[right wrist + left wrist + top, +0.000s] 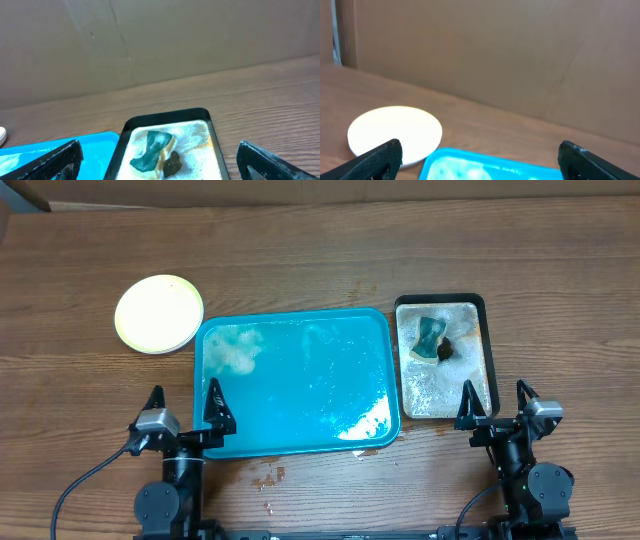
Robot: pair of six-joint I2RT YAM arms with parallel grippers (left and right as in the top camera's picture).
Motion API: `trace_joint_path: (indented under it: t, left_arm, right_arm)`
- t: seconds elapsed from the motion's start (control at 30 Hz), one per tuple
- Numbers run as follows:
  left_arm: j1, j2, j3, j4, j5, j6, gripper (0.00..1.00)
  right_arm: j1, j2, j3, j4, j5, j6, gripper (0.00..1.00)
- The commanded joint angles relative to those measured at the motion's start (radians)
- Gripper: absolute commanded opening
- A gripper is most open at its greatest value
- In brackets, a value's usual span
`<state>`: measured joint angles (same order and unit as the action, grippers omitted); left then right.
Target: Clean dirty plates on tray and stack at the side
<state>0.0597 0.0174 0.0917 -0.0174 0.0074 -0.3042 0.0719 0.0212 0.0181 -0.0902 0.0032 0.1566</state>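
- Left gripper point(185, 392) and right gripper point(495, 390): nearest, at the table's near edge. Jaws wide apart, nothing held.
- Tray point(300, 385): just beyond them. Foam and water pooled on it, no plates.
- Black tray point(440, 298): just right of it, sponge point(430, 338) lying in suds.
- Plates point(158, 313): far left, stacked on the table beside the tray's corner. White one on top; count unclear.
- Judged stiff, light, slick if wet, chippable. Pinch the raised rim.

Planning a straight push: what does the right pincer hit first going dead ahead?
Likely nothing on the table, not even the black tray just ahead of the right pincer. The pincer is high up, so it should pass over the rim toward the sponge.
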Motion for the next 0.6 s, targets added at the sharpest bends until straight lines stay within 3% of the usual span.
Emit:
trace_joint_path:
  t: [0.0, 0.3, 0.57]
  left_arm:
    - [0.005, -0.014, -0.034, 0.003, 0.011, -0.033, 1.0]
    - [0.005, -0.014, -0.079, -0.024, 0.01, -0.03, 1.0]
    - [0.005, -0.014, -0.079, -0.051, 0.064, 0.117, 1.0]
  right_arm:
    - [-0.004, -0.013, -0.01, 0.007, -0.006, 0.003, 1.0]
    - [-0.004, -0.013, -0.01, 0.007, -0.006, 0.003, 1.0]
    - [-0.004, -0.013, -0.01, 0.007, -0.006, 0.003, 1.0]
